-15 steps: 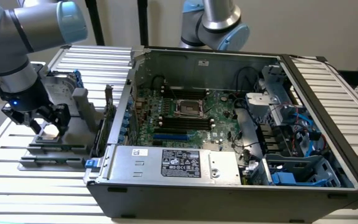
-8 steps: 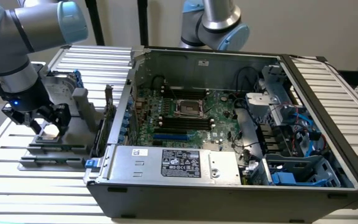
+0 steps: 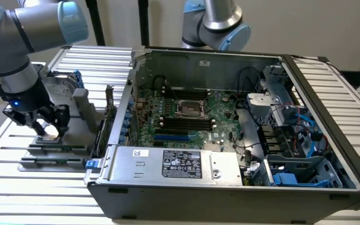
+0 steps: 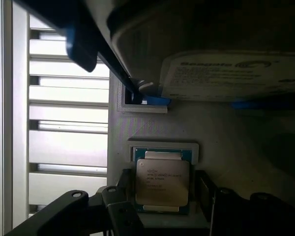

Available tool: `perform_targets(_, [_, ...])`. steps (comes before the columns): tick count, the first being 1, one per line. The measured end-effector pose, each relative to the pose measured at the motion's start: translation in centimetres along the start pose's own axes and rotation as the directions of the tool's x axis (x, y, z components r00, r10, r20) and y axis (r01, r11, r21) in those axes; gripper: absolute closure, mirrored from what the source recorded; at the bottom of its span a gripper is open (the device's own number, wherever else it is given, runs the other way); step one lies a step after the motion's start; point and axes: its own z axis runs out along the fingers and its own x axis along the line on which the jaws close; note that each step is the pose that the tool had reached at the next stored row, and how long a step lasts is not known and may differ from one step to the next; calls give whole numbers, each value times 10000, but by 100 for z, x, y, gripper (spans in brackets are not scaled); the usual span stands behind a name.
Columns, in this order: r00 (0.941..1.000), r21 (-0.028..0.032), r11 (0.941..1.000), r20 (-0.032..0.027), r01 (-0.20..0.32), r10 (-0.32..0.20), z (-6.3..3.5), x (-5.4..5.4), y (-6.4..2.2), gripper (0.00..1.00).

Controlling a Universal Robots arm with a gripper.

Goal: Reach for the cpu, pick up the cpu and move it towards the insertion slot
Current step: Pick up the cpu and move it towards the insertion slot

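The cpu [image 4: 162, 181], a small flat square chip with a silvery top, lies in a grey holder [image 4: 137, 147] on the slatted table. My gripper [image 3: 47, 130] is lowered over it at the exterior view's left. Its dark fingers [image 4: 122, 195] stand on either side of the chip, a small gap showing on each side, so my gripper [image 4: 163, 196] is open and holds nothing. The cpu [image 3: 47, 138] is just visible between the fingertips. The insertion slot [image 3: 189, 108], a silver-framed square socket with a dark centre, sits on the green board inside the open computer case.
A silver hard drive [image 4: 226, 73] with a blue bracket stands upright just behind the cpu holder. The open case [image 3: 230, 187] fills the middle and the exterior view's right, with a power supply [image 3: 180, 165] at its front. A second arm [image 3: 214, 23] hangs behind the case.
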Motion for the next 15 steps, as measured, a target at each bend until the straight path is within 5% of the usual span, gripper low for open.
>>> perform_targets(7, [10000, 0, 10000, -1, 18, -18, 0, 0, 0, 45])
perform_targets(15, [10000, -1, 10000, -10, 19, -19, 1, 0, 0, 45])
